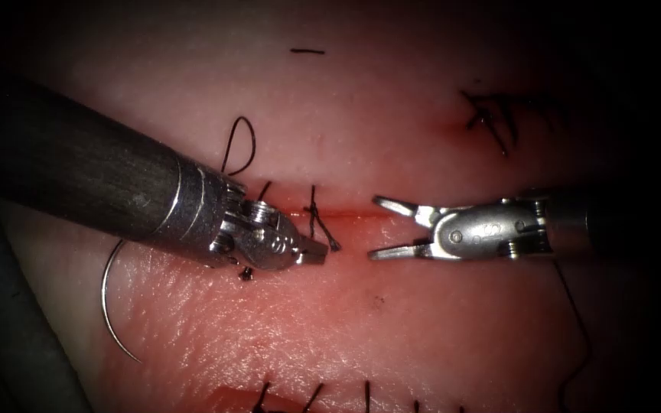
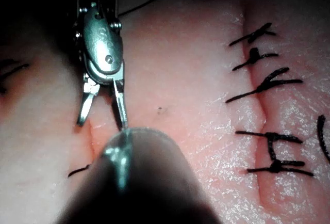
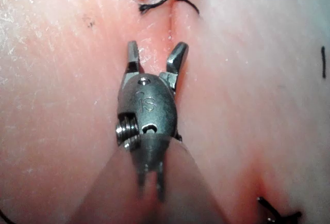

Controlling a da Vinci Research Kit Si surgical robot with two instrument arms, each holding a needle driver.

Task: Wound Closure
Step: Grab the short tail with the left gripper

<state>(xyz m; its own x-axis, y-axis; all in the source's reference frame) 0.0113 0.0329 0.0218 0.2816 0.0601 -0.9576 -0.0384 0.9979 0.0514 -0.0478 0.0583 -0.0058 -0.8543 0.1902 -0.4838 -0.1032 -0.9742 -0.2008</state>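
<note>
Both your tools sit over the cut, and neither one holds the needle.

The tissue [image 1: 422, 321] lies under you with its cut [image 1: 353, 214] running across between the tools. Your left tool [image 1: 317, 253] comes in from the left, jaws closed to a narrow tip on nothing, just beside the knotted stitch [image 1: 317, 222] that crosses the cut. Your right tool [image 1: 375, 227] faces it from the right with jaws spread wide and empty, straddling the cut line. The needle [image 1: 110, 306] lies free on the tissue at far left, below your left shaft, with thread [image 1: 240, 145] looping above that tool.
</note>
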